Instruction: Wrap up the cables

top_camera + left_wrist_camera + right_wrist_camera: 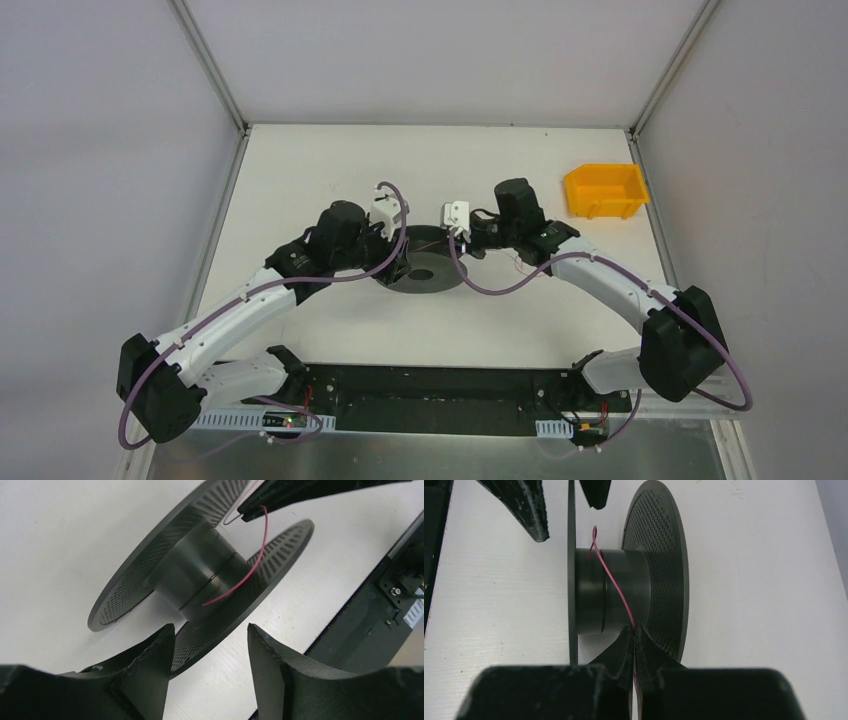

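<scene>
The red cable [614,585] lies across the spool [589,600] hub, one end pinched in the closed right gripper [634,629]; left gripper [210,630] is half open. Hair-thin and limp, probably slippery: hold near the end

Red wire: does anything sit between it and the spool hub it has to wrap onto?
Nothing visible. The red wire, pinched in the right pincer, already lies across the hub between the flanges; the open left pincer sits off it.
</scene>
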Tool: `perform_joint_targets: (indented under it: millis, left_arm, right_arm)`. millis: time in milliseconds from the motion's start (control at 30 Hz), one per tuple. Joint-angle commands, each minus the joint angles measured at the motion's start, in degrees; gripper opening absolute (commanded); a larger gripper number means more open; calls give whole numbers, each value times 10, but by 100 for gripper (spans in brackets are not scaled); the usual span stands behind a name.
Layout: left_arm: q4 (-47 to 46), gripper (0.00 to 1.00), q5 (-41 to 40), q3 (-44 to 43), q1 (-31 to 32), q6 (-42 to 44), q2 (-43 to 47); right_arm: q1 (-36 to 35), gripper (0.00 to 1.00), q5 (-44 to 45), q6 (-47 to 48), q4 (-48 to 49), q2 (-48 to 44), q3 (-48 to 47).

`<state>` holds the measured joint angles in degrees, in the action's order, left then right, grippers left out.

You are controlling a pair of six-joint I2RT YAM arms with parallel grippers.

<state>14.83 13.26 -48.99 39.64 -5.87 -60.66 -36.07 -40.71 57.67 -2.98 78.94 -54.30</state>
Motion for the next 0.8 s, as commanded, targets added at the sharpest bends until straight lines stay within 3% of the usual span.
perform_joint_targets:
  millis: [0,167,367,567,767]
  left_arm:
    - [-12,52,53,12,-4,-42,21]
    - [-15,51,72,5,-4,-70,28]
    - [-11,65,31,-20,-4,-85,66]
    - [57,75,-93,-66,-9,2,93]
    - [80,77,-71,-99,-49,60,24]
  right_arm:
    - [3,0,-6,-23,27,-28,-2]
    - [3,0,-5,-34,47,-27,-6]
    - [4,0,-16,-42,45,-22,-16]
    - [2,0,-25,-71,36,-12,-37]
    - [-5,0,16,-127,36,-9,-39]
